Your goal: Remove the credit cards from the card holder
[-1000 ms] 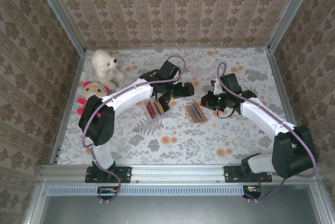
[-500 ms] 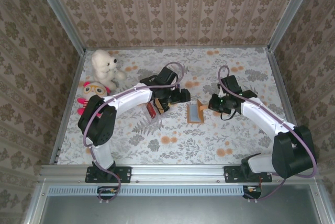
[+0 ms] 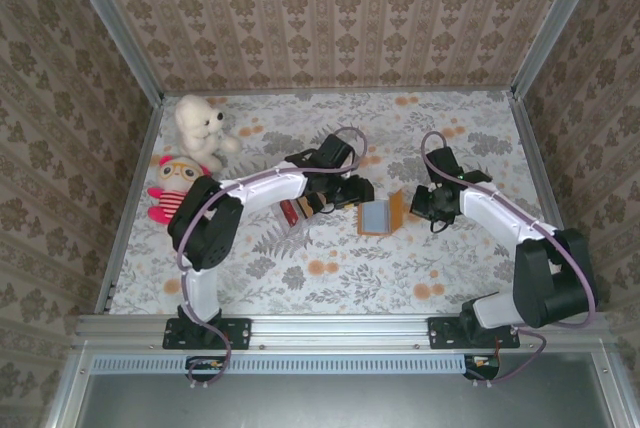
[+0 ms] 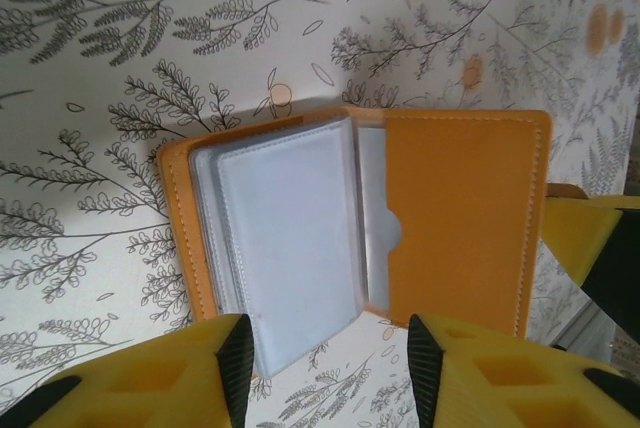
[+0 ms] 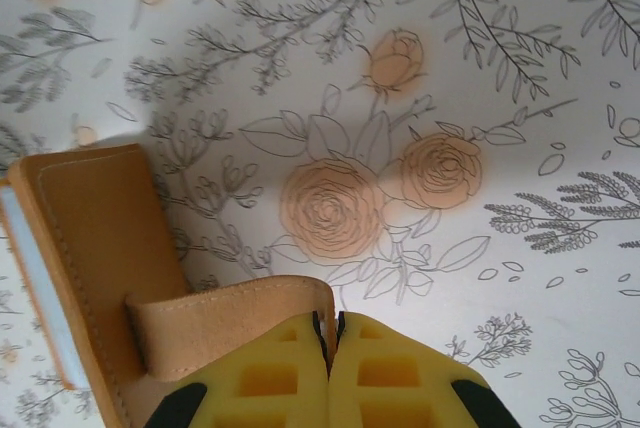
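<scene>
Floral cloth covers the table, with papered walls on three sides. Near its middle lies the holder, spread open: the grey clear pockets face up, and the orange flap is on the side toward the right gripper. That gripper, just right of the holder, is clenched on the holder's tan strap, fingers pressed together over its end. The left gripper hangs over the holder's left edge with jaws apart and the edge of the pockets between them — whether they touch it is unclear. Red cards lie on the cloth near the holder's left side — two stuffed toys sit well beyond, further left.
</scene>
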`<state>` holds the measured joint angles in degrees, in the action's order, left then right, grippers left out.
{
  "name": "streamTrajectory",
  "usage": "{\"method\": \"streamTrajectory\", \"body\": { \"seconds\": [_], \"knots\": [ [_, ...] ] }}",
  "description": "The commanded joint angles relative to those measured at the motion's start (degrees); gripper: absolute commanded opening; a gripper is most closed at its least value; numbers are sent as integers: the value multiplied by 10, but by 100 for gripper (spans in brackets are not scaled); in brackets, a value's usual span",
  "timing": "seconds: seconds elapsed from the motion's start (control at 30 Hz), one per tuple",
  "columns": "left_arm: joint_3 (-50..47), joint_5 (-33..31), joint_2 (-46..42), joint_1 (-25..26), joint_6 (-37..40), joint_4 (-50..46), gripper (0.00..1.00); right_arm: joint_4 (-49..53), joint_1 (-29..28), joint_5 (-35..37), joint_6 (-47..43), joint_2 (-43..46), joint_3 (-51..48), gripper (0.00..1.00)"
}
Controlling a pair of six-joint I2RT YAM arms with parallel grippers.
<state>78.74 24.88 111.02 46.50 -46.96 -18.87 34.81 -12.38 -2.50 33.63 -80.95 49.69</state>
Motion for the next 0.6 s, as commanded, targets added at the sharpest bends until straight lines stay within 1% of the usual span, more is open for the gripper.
{"method": "streamTrajectory", "body": {
  "seconds": [0.0,0.17,0.3,0.37,0.47,0.57],
  "knots": [
    [33,4,19,8,-4,-22,45,21,7,25,4,-10,-6,2],
    [58,-32,49,27,-2,-65,38,18,9,30,2,-29,-8,2],
    [75,-44,70,38,-4,-87,35,15,11,36,-2,-40,-10,2],
    [81,-47,78,40,-2,-93,30,14,11,40,-6,-45,-8,2],
    [87,-70,80,41,5,-107,29,12,13,44,-10,-51,-6,2],
    [95,-66,87,42,9,-111,29,10,13,47,-16,-61,-5,2]
  ]
}}
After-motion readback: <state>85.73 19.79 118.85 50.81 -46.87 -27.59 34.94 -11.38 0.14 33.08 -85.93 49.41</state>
